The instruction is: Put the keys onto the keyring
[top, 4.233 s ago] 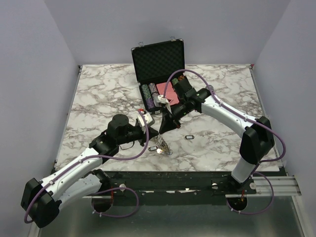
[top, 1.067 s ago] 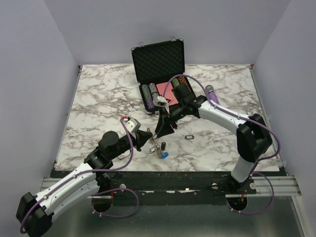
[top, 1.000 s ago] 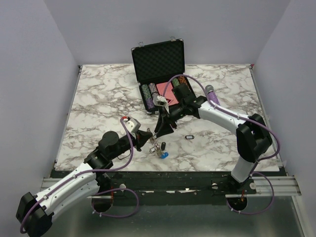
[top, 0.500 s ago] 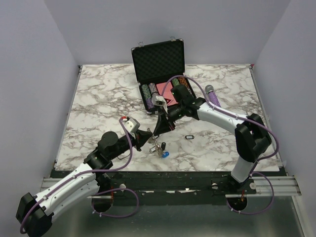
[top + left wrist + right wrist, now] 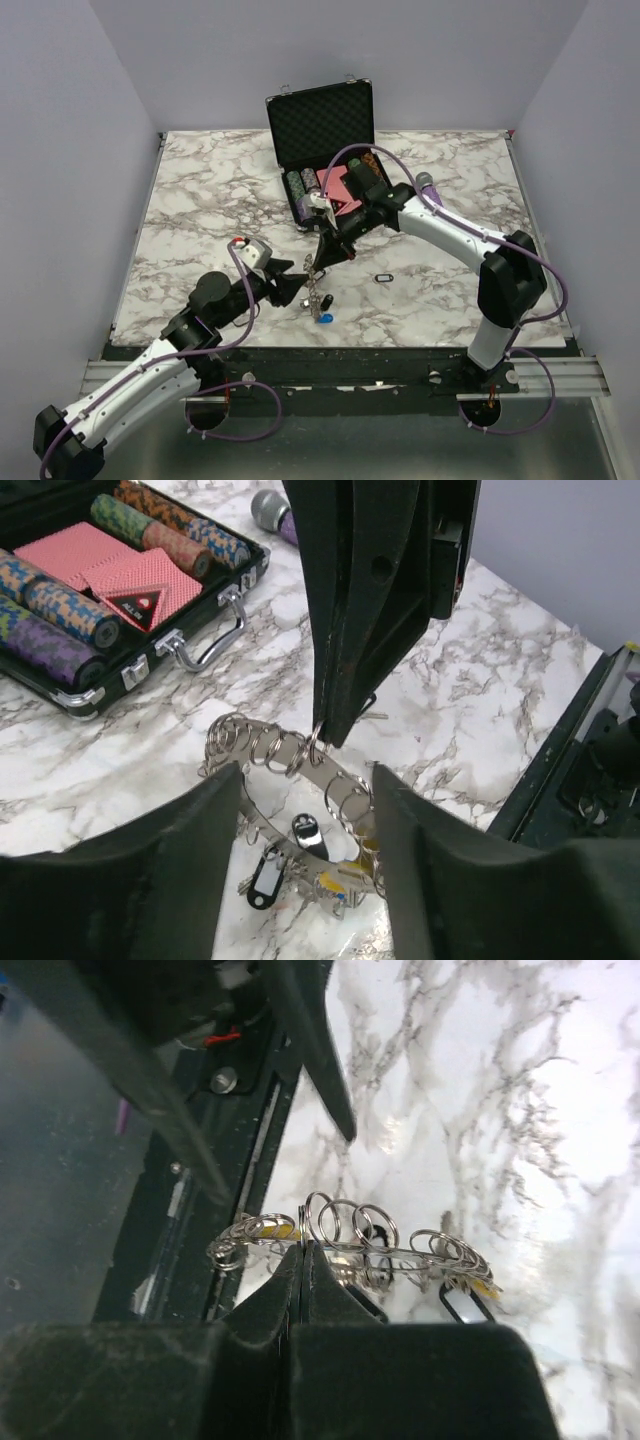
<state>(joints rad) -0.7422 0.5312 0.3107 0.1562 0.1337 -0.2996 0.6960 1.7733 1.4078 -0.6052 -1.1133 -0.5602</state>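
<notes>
The right claw (image 5: 318,262) reaches down from the far side, and its two black fingers are pressed together on the upper edge of the keyring (image 5: 315,288). The right wrist view shows the grip plainly: the fingertips (image 5: 302,1260) meet on the band, with the small silver loops fanning out to either side. The keyring (image 5: 350,1228) hangs below that pinch, tilted, over the near middle of the marble worktop (image 5: 200,200).

The left claw (image 5: 296,288) comes in low from the near left and stands open. In its own wrist view the keyring (image 5: 290,755) sits between the two spread fingers, and the left claw (image 5: 305,780) holds nothing. The ring's left edge runs just beside the left finger (image 5: 200,840), and the other finger (image 5: 430,850) stands just off its right edge. The closed tip of the right claw (image 5: 330,730) bites the ring from above, midway between those fingers.

The keys (image 5: 324,310) dangle from the lower part of the ring. Black heads and a yellow one show in the left wrist view (image 5: 300,850), and a blue one shows from above. It is hard to tell whether the lowest of them touch the worktop or hang just clear of it.

Beyond the claws, the black chip case (image 5: 320,115) lies open, well apart from the ring, and a purple microphone (image 5: 424,183) rests to its right.
</notes>
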